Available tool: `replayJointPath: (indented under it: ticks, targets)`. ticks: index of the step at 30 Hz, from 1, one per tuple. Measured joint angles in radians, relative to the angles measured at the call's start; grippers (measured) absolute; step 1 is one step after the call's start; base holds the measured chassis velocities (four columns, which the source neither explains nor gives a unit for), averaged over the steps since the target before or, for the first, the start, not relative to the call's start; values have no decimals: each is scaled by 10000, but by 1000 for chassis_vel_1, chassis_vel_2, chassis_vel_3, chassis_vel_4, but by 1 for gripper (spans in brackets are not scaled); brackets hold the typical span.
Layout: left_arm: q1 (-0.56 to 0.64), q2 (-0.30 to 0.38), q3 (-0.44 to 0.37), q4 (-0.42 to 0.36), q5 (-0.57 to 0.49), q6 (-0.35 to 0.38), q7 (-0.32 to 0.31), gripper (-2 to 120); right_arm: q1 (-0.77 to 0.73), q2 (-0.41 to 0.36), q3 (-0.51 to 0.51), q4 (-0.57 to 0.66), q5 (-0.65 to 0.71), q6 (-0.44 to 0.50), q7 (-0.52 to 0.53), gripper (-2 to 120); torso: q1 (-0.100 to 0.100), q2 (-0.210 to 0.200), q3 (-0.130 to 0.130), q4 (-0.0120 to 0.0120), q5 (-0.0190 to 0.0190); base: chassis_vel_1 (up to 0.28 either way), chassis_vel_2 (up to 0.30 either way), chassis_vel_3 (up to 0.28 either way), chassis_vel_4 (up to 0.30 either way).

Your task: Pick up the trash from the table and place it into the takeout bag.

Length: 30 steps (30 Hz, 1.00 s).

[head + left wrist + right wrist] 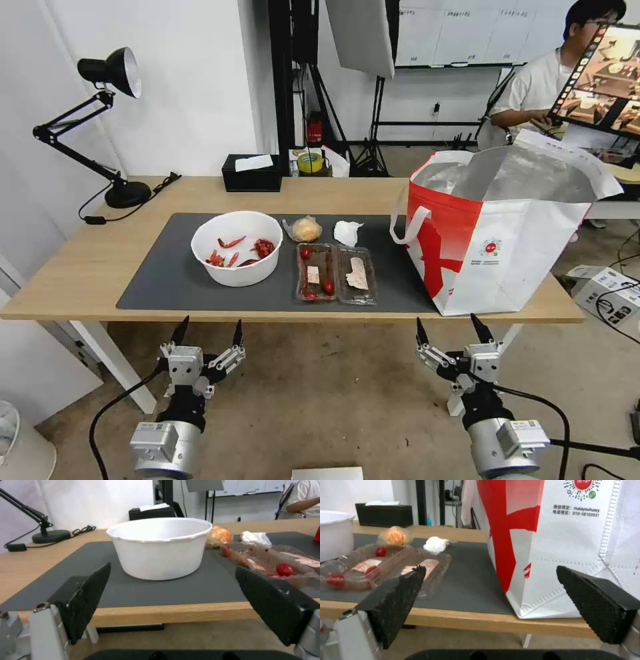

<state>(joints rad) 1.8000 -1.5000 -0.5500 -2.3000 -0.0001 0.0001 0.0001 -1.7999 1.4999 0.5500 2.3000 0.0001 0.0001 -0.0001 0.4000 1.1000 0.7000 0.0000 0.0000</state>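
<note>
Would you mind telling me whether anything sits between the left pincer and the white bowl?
Nothing visible does. The left pincer hangs open in front of the table's front edge, facing the bowl, with just bare grey mat between them. The tomato tray lies off to one side.

White wall (187, 80), concrete floor (320, 407) — black desk lamp (107, 120).

Left gripper (208, 331) low, fingers wide apart, right gripper (453, 330) same, both arms fwd, level

Light-wood table (87, 267) carries dark grey mat (167, 280), black desk lamp (107, 133), tissue box (251, 173), takeout bag (507, 247) apparently straddling mat edge.
</note>
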Motion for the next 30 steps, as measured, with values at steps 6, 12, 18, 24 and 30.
replayJointPath:
  ticks: [6, 12, 18, 24, 30]
  targets:
    - [-1, 0, 0, 0, 0, 0, -1, 100, 0, 0, 0, 0, 0, 0, 0, 100, 0, 0, 0, 0, 0, 0, 0, 0, 0]
    - [0, 0, 0, 0, 0, 0, 0, 100, 0, 0, 0, 0, 0, 0, 0, 100, 0, 0, 0, 0, 0, 0, 0, 0, 0]
    - [0, 0, 0, 0, 0, 0, -1, 100, 0, 0, 0, 0, 0, 0, 0, 100, 0, 0, 0, 0, 0, 0, 0, 0, 0]
    - [-375, -69, 25, 52, 32, -269, -508, 100, 275, -676, 123, 5, 629, -401, 0, 100, -1, 0, 0, 2, 0, 0, 0, 0, 0]
    - [-1329, -254, 104, 307, 87, -1402, -1672, 100, 1040, -2427, 471, 75, 2330, -1510, 7, 100, 1, -2, 2, -1, 3, 0, 0, 0, 0]
